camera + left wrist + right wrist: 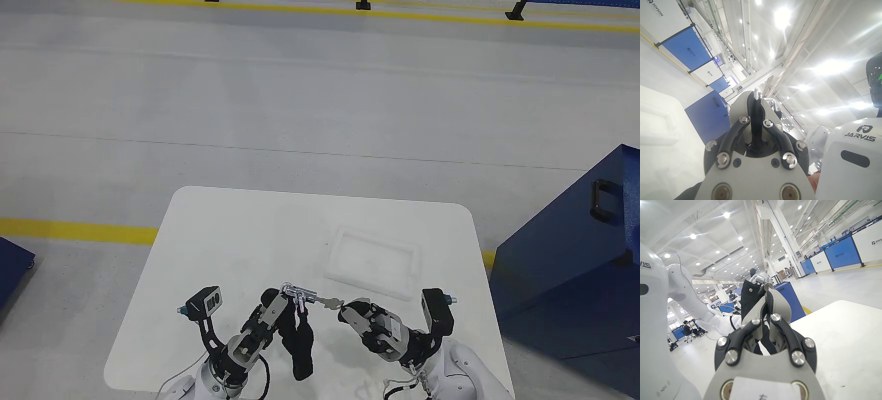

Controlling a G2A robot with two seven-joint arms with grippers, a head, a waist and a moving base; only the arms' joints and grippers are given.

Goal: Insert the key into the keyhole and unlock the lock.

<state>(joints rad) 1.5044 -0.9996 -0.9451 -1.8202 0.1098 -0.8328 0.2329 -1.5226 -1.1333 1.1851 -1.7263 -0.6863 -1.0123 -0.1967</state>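
Note:
Both grippers are held well above the white table (230,240) near its front edge, facing each other. My left gripper (288,300) is shut on a small silver padlock (297,292), and a bit of its metal (755,93) pokes out past the fingertips. My right gripper (345,308) is shut on the key (325,300), pinching its round head (769,286). The padlock (759,278) sits right against the key, with a black fabric strap beside it. Whether the key's blade is inside the keyhole I cannot tell.
A shallow white tray (372,262) lies on the table just beyond the grippers. A blue cabinet (590,260) stands on the floor off the table's right side. Bare tabletop stretches to the left and at the back.

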